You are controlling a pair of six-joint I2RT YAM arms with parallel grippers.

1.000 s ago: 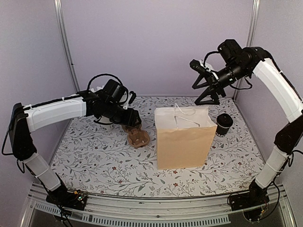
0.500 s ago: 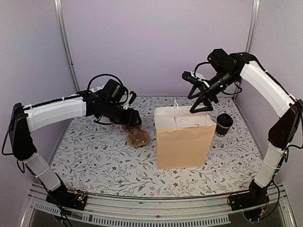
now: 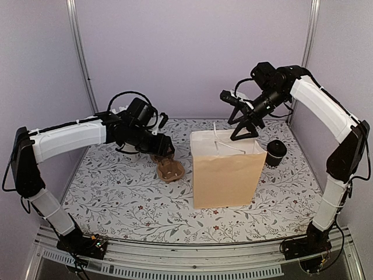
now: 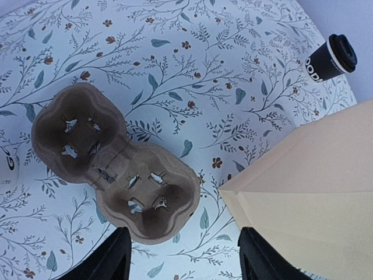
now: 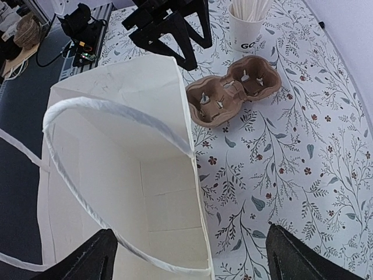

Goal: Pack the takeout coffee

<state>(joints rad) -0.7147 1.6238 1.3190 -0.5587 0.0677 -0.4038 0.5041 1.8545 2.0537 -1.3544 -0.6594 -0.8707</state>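
Note:
The takeout coffee (image 3: 275, 153) is a black cup with a black lid, standing on the table to the right of the tan paper bag (image 3: 226, 170). It also shows far off in the left wrist view (image 4: 330, 58). My right gripper (image 3: 239, 119) hangs open above the bag's back rim, left of the cup. In its wrist view the open gripper (image 5: 195, 256) straddles the bag's side wall (image 5: 192, 175), with nothing held. My left gripper (image 3: 162, 150) is open above the brown cup carrier (image 3: 169, 171), and nothing sits between its fingertips (image 4: 113, 259).
The bag stands upright and open, its white handles (image 5: 116, 114) looped across the mouth. The two-cup carrier (image 4: 116, 169) lies flat just left of the bag (image 4: 315, 192). A white cup of white sticks (image 5: 247, 23) stands beyond the carrier. Walls close in the back and sides.
My right arm has swung left and down from the back right corner to just over the bag's opening. The left arm, carrier, bag and coffee cup have not moved.

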